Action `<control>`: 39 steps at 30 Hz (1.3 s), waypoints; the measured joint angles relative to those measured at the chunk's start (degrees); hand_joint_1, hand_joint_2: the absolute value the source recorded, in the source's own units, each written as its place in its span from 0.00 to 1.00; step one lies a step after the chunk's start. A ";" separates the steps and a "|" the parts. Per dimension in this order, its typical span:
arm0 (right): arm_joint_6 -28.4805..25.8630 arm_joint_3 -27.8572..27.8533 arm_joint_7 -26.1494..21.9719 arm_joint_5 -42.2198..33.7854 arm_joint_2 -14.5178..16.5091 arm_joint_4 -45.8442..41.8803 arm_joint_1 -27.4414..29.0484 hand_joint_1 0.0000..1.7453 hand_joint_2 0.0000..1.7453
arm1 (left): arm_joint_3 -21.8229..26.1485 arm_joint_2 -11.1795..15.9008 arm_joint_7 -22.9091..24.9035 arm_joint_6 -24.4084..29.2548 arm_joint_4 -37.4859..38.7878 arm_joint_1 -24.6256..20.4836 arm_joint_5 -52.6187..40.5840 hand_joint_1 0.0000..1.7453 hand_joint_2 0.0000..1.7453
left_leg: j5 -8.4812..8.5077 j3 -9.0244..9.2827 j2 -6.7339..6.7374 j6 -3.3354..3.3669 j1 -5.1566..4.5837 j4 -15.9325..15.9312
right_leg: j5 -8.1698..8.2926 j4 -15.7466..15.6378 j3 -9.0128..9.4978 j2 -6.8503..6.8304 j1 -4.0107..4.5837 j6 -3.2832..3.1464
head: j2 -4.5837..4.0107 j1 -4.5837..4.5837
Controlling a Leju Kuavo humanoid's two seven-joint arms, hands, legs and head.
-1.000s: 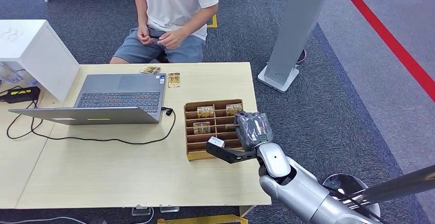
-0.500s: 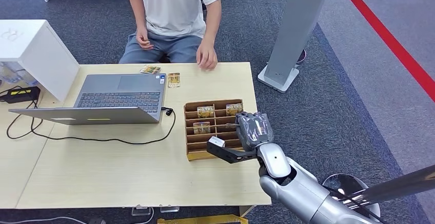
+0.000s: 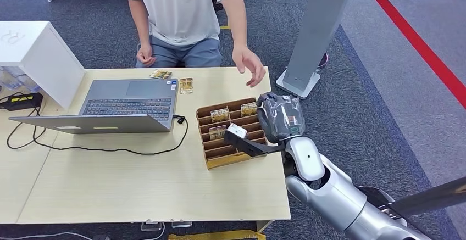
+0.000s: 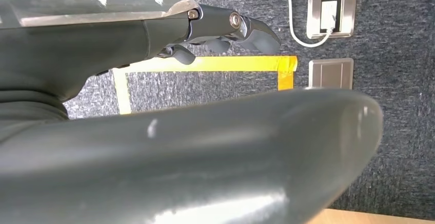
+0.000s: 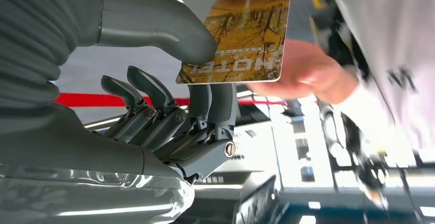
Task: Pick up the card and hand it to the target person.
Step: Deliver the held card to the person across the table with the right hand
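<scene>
Pinching the card [image 5: 236, 37] between thumb and fingers [image 5: 213, 103], the right hand [image 3: 279, 120] holds it by one short edge, so most of the printed face stays free; this grip appears chosen to leave the far end open for the person to take. In the head view the hand sits above the right end of the rack [image 3: 233, 133], and the card itself shows only as a thin edge at the fingertips. The right wrist view supplies what the head view lacks: the card clamped with its "HOTEL" print exposed, and the person's hand [image 5: 302, 75] just beyond it. The head view in turn shows that same hand [image 3: 250, 64] reaching over the table [image 3: 137, 185] edge toward the robot, apart from it. Cards remain in the rack slots. The left hand [image 4: 220, 29] hangs over carpet, fingers open and extended and holding nothing.
</scene>
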 joint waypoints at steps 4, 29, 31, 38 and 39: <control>-1.10 -0.83 -1.33 -0.05 -0.26 -4.09 -0.21 0.98 1.00 | 0.25 0.00 0.00 -0.02 0.00 0.05 0.00 0.00 0.00 | 0.00 -0.01 0.00 0.00 0.00 0.00 | 0.00 0.00 0.00 0.00 0.00 0.00 | 0.00 -0.05; -14.82 1.28 -24.40 -28.34 8.64 9.92 -2.64 0.00 1.00 | 0.31 -0.42 3.91 -7.75 0.00 -0.36 1.47 0.00 0.00 | 0.00 -0.08 -0.01 0.00 0.00 -0.01 | -0.01 0.00 -0.04 -0.02 0.00 0.00 | 0.00 -0.05; -13.15 1.03 -29.48 -40.95 9.14 10.84 -1.98 0.00 1.00 | 0.38 -0.40 3.81 -7.25 0.00 -0.24 1.96 0.00 0.00 | 0.00 -0.09 -0.01 0.00 0.00 -0.01 | -0.01 0.00 -0.05 -0.02 0.00 0.00 | 0.00 -0.04; -7.81 -0.24 -35.78 -67.15 9.30 11.23 2.21 0.00 1.00 | 1.47 -0.38 3.75 -5.86 0.00 0.04 3.20 0.00 0.00 | 0.00 -0.09 0.00 0.00 0.00 0.00 | -0.01 0.00 -0.08 -0.01 0.00 0.00 | 0.00 0.01; -7.90 -0.41 -35.74 -68.60 9.11 10.73 3.17 0.00 1.00 | 1.59 -0.37 3.73 -5.69 0.00 0.09 3.31 0.00 0.00 | 0.00 -0.09 0.00 0.00 0.00 0.00 | -0.01 0.00 -0.08 -0.01 0.00 0.00 | 0.00 0.01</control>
